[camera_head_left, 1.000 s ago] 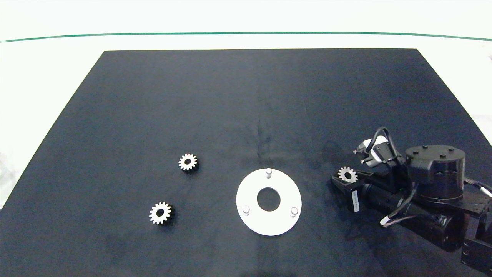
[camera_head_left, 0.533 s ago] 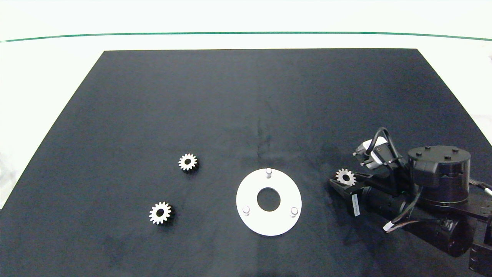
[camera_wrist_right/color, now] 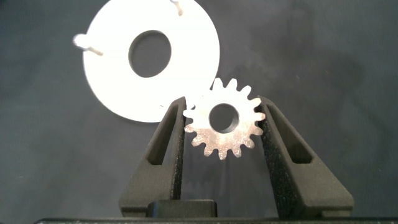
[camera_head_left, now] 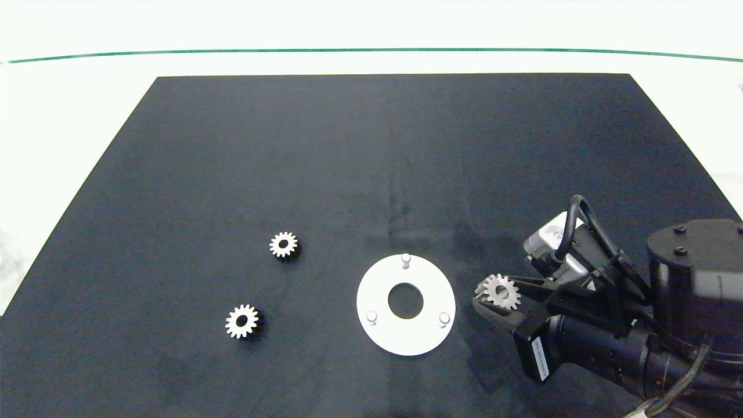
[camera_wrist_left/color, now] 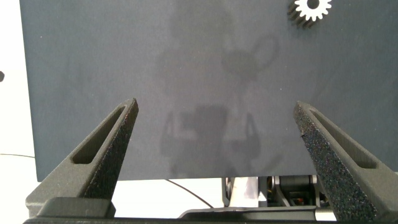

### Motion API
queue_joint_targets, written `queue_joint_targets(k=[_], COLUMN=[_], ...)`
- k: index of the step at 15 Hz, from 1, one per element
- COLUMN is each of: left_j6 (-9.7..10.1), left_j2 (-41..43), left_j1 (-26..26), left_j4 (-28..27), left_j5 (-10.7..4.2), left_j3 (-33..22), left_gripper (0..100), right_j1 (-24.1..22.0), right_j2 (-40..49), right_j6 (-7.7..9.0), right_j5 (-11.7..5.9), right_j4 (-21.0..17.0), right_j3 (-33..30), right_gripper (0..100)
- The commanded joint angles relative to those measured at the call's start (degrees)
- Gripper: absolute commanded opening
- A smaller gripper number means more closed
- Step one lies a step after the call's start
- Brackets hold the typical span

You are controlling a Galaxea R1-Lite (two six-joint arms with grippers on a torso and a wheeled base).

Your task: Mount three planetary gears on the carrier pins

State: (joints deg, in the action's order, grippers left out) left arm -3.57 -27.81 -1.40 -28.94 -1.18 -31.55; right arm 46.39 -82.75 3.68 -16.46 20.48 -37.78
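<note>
My right gripper (camera_head_left: 498,299) is shut on a small silvery gear (camera_head_left: 501,291), held tilted above the mat just right of the white disc (camera_head_left: 406,337). In the right wrist view the gear (camera_wrist_right/color: 224,118) sits between the two fingers (camera_wrist_right/color: 168,146), with the disc (camera_wrist_right/color: 118,87) beyond it. Three short pins stand on the disc: one at the far side (camera_head_left: 406,259), one near left (camera_head_left: 371,317), one near right (camera_head_left: 444,319); all are bare. Two more gears lie flat on the mat, one (camera_head_left: 284,245) left of the disc and one (camera_head_left: 242,321) nearer the front. My left gripper (camera_wrist_left/color: 217,137) hangs open over bare mat, a gear (camera_wrist_left/color: 313,7) far beyond it.
A black mat (camera_head_left: 371,162) covers the white table (camera_head_left: 69,116). A thin green line (camera_head_left: 371,50) runs across the table's far side. The right arm's dark body (camera_head_left: 667,325) fills the front right corner.
The right gripper has carried its gear left and toward the front, closer to the disc's right edge, and the arm looms larger. The other gears and the disc have not moved.
</note>
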Motion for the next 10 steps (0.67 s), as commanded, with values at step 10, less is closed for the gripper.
queue_joint_targets(k=[10], left_j6=[-0.03], left_j2=[0.56], left_j1=[0.0], left_j4=[-0.15], left_j5=[-0.05], left_j3=[0.08], left_gripper=[100], right_j1=[4.42], right_j2=[-9.1], right_j6=[-0.17], right_j5=[-0.24], right_j4=[4.57], right_j3=[-1.24], right_gripper=[25])
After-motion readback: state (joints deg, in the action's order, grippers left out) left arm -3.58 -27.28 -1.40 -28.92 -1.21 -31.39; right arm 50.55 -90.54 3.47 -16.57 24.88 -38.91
